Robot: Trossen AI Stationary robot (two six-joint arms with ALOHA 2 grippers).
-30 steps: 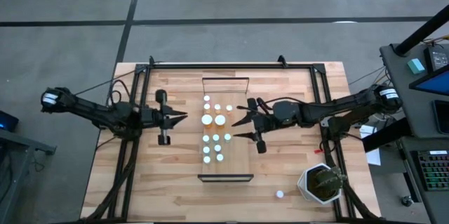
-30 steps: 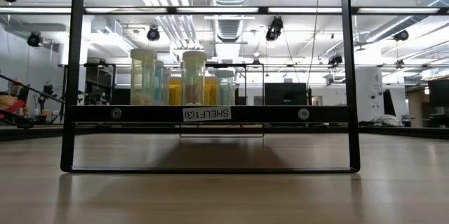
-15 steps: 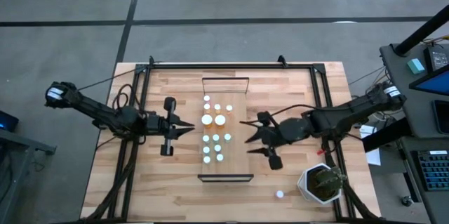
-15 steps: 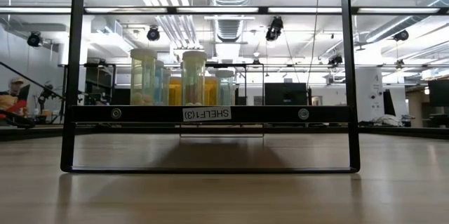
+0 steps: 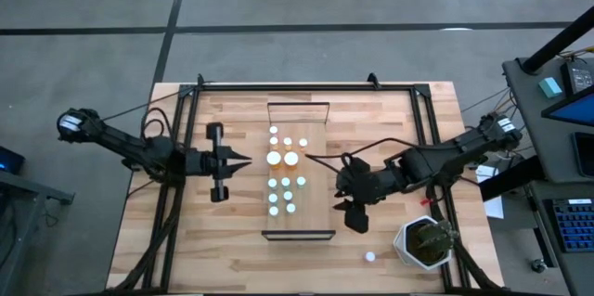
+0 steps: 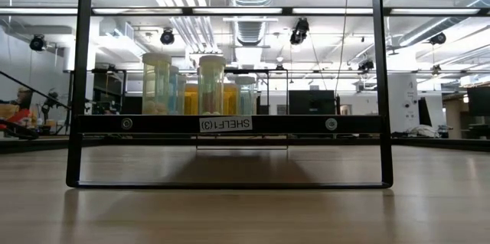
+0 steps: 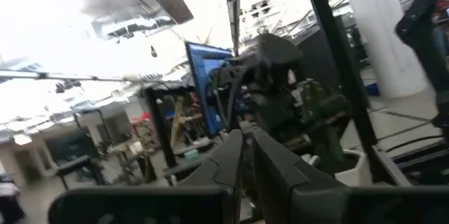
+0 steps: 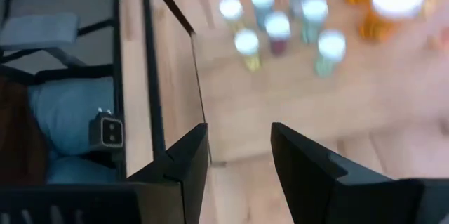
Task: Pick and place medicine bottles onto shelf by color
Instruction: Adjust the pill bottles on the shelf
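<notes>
Bottles [image 5: 286, 175], round and white-capped, crowd the pale wood shelf [image 5: 317, 212]; right pincer [image 5: 336, 192] gapes empty.

Two dark jointed arms, white-banded at the shoulders, trailing black cables.

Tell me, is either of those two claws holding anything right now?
No. The left gripper is shut on nothing; the right gripper is open and empty beside the shelf.
</notes>
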